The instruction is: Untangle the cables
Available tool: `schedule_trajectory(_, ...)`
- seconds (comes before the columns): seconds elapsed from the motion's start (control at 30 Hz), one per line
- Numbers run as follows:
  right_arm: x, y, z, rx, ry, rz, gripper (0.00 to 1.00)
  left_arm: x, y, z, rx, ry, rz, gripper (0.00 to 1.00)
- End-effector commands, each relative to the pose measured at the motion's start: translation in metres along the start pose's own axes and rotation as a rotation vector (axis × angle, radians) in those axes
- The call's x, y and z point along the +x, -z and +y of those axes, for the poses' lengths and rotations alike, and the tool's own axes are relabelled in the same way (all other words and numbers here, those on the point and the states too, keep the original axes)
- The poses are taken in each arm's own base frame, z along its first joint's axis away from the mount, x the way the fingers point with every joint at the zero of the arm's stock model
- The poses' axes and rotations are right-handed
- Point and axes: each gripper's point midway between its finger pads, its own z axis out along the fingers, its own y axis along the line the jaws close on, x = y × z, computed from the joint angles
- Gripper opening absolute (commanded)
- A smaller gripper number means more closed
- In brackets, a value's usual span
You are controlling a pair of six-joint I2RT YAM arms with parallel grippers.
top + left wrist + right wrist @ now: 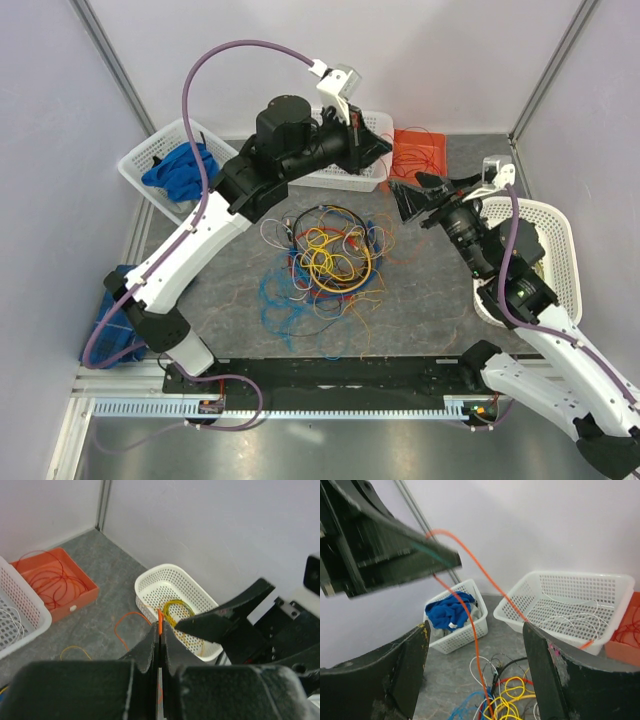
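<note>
The cables (325, 262) lie in a tangled pile of yellow, blue, red, black and white loops mid-table; the pile also shows in the right wrist view (507, 700). My left gripper (378, 146) is raised above the back of the table. In the left wrist view its jaws (160, 628) are shut on an orange cable (159, 616). That orange cable (475, 640) hangs slack from the left gripper down into the pile, and a second strand slants toward the right. My right gripper (402, 203) is open and empty just right of the left one, with the orange cable passing between its fingers (475, 630).
A white basket with white wires (580, 587) and an orange tray with red wires (418, 152) stand at the back. A basket with yellow cables (150, 582) stands at the right (560, 225). A basket with blue cloth (140, 165) stands back left.
</note>
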Motion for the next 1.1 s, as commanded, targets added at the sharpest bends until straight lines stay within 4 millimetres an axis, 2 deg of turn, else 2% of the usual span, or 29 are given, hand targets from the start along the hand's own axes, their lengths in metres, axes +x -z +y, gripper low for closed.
schedule_trajectory(0.0, -0.045, -0.01, 0.024, -0.071, 0.008, -0.115, 0.82, 0.001, 0.025, -0.016, 0.059, 0.025, 0.02, 0.02)
schedule_trajectory(0.13, -0.042, -0.024, 0.024, -0.068, 0.029, -0.102, 0.82, 0.011, 0.034, -0.016, 0.063, 0.015, 0.04, 0.02)
schedule_trajectory(0.27, -0.018, -0.043, 0.027, -0.087, 0.042, 0.0, 0.81, 0.01, 0.041, -0.017, 0.065, -0.001, 0.036, 0.02)
schedule_trajectory(0.33, -0.011, -0.045, 0.03, -0.108, 0.04, 0.017, 0.81, 0.009, 0.044, -0.015, 0.053, -0.012, 0.031, 0.02)
schedule_trajectory(0.47, 0.007, -0.051, 0.021, -0.079, 0.05, 0.069, 0.79, 0.005, 0.049, -0.016, 0.055, -0.029, 0.023, 0.02)
schedule_trajectory(0.93, 0.031, -0.033, 0.023, -0.143, 0.07, 0.132, 0.82, -0.012, 0.058, -0.011, 0.005, -0.088, -0.007, 0.02)
schedule_trajectory(1.07, 0.039, -0.039, 0.021, -0.135, 0.079, 0.162, 0.84, -0.012, 0.058, -0.015, 0.024, -0.081, -0.003, 0.02)
